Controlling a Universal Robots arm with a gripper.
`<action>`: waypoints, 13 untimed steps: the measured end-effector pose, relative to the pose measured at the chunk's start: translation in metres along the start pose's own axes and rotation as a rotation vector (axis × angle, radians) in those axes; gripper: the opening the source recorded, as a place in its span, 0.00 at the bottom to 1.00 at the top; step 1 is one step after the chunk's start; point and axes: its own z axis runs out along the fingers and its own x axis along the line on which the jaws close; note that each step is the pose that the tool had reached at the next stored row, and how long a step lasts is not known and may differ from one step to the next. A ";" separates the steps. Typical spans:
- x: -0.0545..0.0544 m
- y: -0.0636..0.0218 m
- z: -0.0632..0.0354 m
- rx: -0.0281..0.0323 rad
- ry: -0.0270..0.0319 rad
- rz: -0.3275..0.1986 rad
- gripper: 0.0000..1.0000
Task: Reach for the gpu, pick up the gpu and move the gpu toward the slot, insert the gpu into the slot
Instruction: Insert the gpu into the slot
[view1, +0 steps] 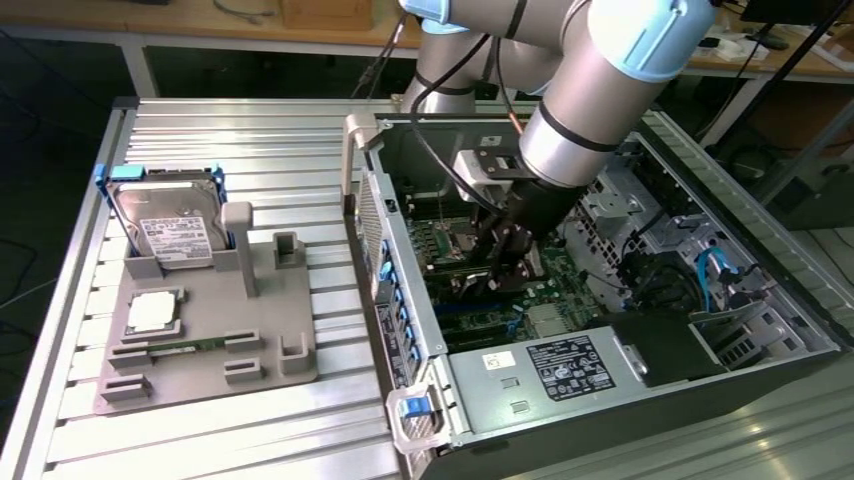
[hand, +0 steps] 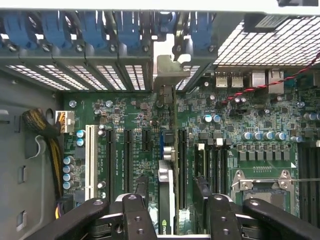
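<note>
Aluminium slatted bench (view1: 254, 130) beneath, bearing open computer case (view1: 747, 260) around gripper (hand: 171, 192). Green motherboard (hand: 250, 125) spread under gripper. Gpu (hand: 167, 170) edge-on, upright in slot between parted black fingers (hand: 204, 192), silver bracket (hand: 170, 67) beyond.

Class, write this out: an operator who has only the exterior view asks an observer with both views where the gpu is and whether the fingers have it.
Operator: The arm reaches into the case and blocks my view. Where is the gpu?
Observer: The gpu stands on edge on the motherboard, between the two fingers.
Operator: Are they clamped on it?
Observer: No, there is a gap on each side of the card.
</note>
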 end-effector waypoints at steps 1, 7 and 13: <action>0.000 -0.0002 0.0018 0.0001 -0.0001 0.000 0.48; 0.000 -0.0005 0.0046 0.0001 0.0001 0.000 0.48; 0.000 -0.0006 0.0047 0.0001 0.0001 0.000 0.40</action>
